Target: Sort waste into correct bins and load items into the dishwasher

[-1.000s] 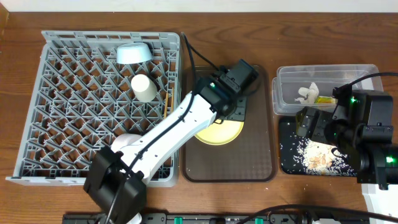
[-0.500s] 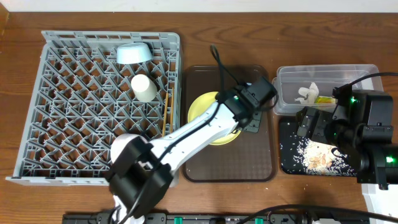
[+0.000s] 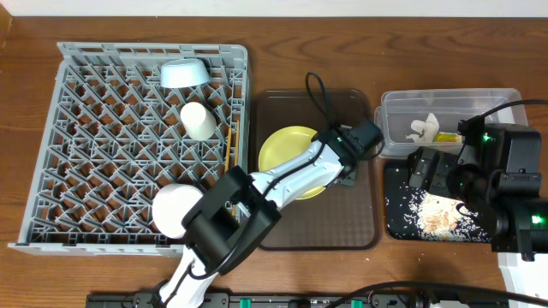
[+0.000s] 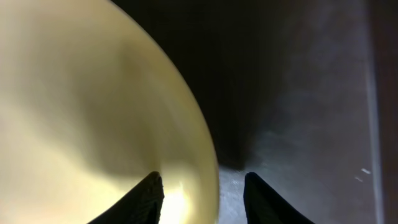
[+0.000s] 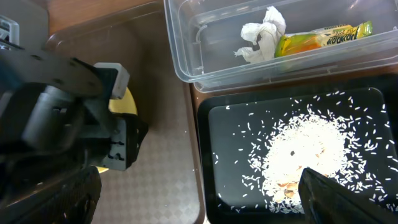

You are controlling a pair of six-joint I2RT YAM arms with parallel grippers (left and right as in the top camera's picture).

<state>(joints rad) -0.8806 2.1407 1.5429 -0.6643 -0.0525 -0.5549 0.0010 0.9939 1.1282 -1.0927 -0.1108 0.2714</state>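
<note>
The round yellow plate (image 3: 284, 145) is set on the brown plastic serving tray (image 3: 351, 218), its rim straddled by the spread left tool (image 4: 202, 190), nothing pinched. If the slick rim is gripped shallowly, the plate could be dropped.

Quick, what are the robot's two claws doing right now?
Left gripper: open, fingers either side of the yellow plate rim.
Right gripper: open, holding nothing.

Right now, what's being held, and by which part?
Nothing yet: the left gripper has jaws astride the yellow plate rim, unclosed; the right gripper is empty.
</note>
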